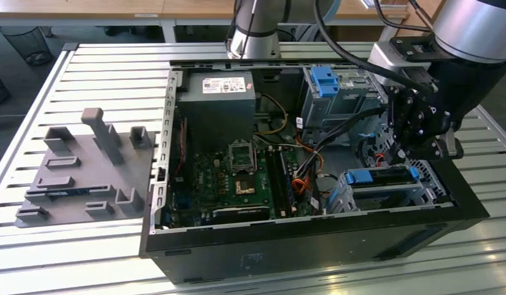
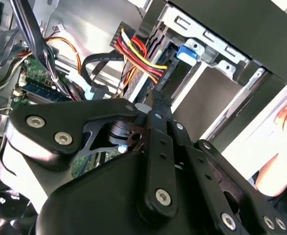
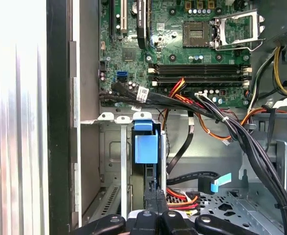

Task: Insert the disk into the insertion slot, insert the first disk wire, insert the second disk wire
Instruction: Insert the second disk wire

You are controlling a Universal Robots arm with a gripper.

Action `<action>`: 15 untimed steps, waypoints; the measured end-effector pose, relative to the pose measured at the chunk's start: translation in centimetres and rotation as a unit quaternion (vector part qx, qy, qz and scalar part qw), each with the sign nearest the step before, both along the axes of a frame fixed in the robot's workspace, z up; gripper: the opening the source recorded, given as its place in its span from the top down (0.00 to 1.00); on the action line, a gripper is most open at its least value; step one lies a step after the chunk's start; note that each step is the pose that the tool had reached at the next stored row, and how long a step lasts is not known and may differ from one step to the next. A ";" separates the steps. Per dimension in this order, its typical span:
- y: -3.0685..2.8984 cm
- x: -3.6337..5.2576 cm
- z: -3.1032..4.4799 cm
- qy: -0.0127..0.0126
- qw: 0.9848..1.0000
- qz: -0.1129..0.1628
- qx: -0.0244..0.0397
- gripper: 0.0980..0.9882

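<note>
The disk (image 1: 382, 175) sits in the insertion slot (image 1: 429, 187) at the exterior view's right, blue carrier end showing; the gripper (image 1: 406, 158) hangs just above it, fingers (image 2: 160, 105) pressed together beside the red and yellow wires (image 2: 136, 54); whether they pinch anything is unclear

text: none legible; white label (image 1: 228, 85) on power supply (image 1: 216, 120): print unreadable

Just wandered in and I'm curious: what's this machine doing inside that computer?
A robot arm's gripper hangs inside an open computer case, just over the blue-framed disk. The disk already sits in its metal insertion slot, and the gripper is close to the red and yellow wires beside it.
</note>
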State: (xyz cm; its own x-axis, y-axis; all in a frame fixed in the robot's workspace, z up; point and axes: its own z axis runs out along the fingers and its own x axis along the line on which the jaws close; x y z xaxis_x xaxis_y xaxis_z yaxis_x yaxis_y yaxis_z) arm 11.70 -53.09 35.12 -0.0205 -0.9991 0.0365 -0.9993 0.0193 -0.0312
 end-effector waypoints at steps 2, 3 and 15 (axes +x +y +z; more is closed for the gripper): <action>0.00 -0.36 0.02 0.000 1.000 0.000 0.000 0.99; 0.01 -0.57 0.02 -0.001 1.000 0.000 0.000 0.99; 1.06 -1.75 0.02 -0.002 1.000 0.000 0.000 0.99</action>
